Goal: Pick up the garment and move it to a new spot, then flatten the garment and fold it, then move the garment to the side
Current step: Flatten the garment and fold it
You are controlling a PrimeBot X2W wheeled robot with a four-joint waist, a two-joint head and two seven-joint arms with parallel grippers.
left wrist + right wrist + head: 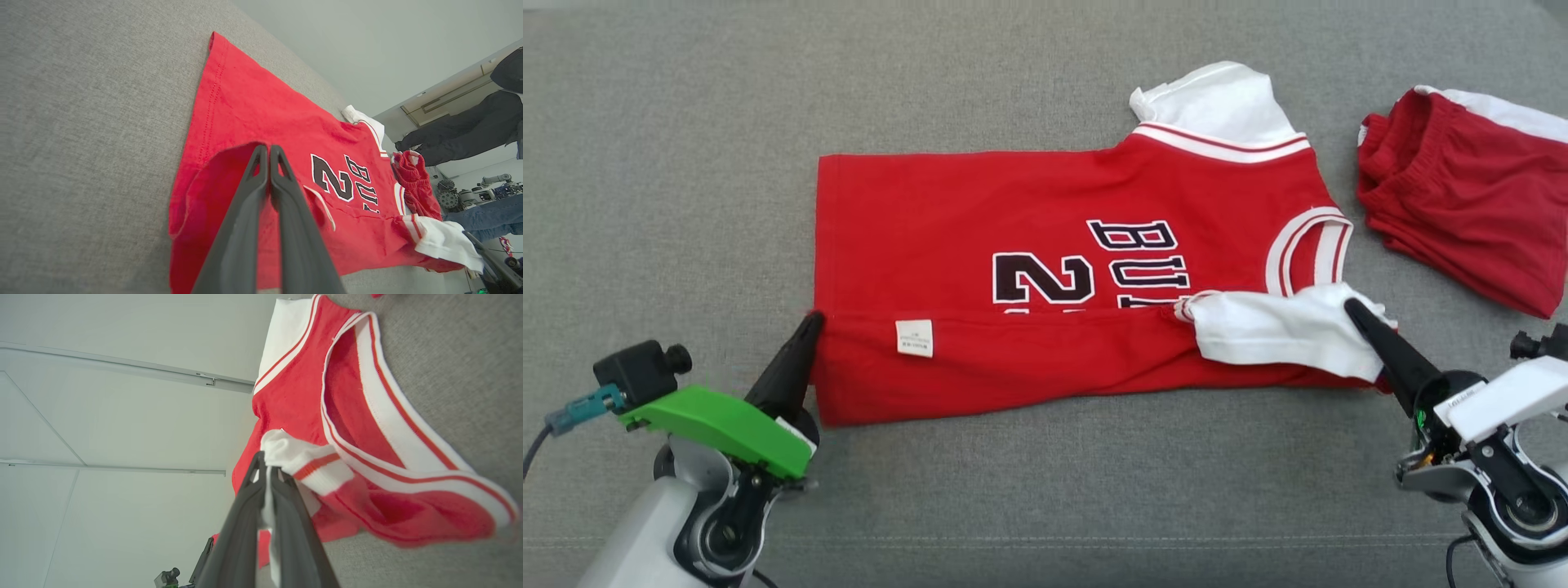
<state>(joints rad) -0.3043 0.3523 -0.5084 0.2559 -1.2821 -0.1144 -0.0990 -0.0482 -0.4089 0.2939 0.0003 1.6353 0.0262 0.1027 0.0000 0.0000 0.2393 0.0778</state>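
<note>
1. Jersey (1045, 245) lies partly on the grey worktop (686, 163), long axis across the robot: hem to its left, collar to its right. The near long edge is held up off the worktop while the jersey is being spread out; no fold is done yet.
2. Shorts (1462, 196) sit just past the jersey's collar end, not touching it.
3. L gripper (811, 318) has its fingers closed, tip touching the jersey's near hem corner. Can't tell whether cloth is pinched.
4. R gripper (1352, 306) is clamped on the white sleeve (1274, 331) at the jersey's near collar-end corner. White cloth shows between its fingers in the R wrist view.
5. Key relation: one gripper at each end of the jersey's near edge, the jersey lying beyond both. The next move prob. brings the near edge back toward the robot, to lay the jersey out flat. The R arm is nearer the collar end and already holds it.
</note>
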